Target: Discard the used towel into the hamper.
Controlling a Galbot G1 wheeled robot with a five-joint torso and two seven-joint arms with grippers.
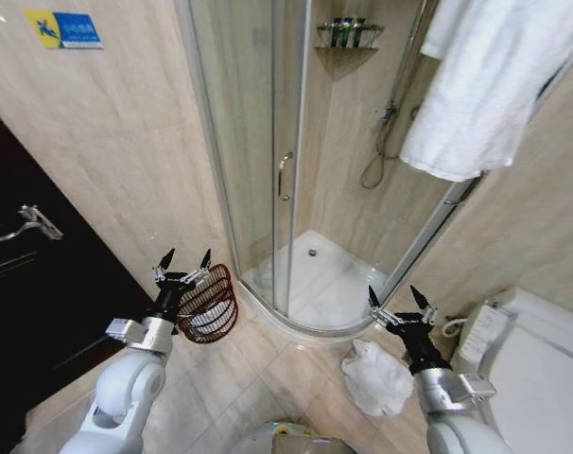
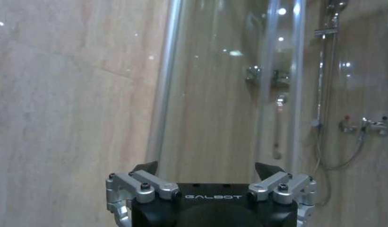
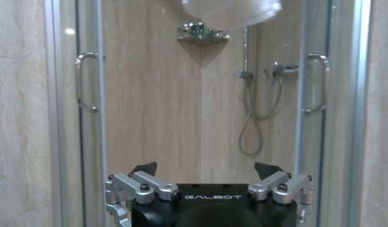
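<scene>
Towel (image 1: pixel 378 377), crumpled, apparently on floor tiles at 5 o'clock beside right gripper (image 1: pixel 398 297), jaws apart; hamper (image 1: pixel 209 305) at 8 o'clock behind left gripper (image 1: pixel 185 258), jaws apart, both empty.

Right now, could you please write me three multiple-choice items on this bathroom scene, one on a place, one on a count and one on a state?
1. Where is the crumpled white towel?
A. in the hamper
B. on the floor tiles by the right gripper
C. in the left gripper

2. How many white towels show in the head view?
A. one
B. two
C. four

3. How are the two grippers?
A. both open and empty
B. both shut on cloth
C. left shut on the hamper

Answers:
1 B: it lies on the floor beside the right gripper, apart from the hamper.
2 B: one on the floor, one hanging towel above the shower.
3 A: the left gripper and the right have spread fingers with nothing between.
</scene>
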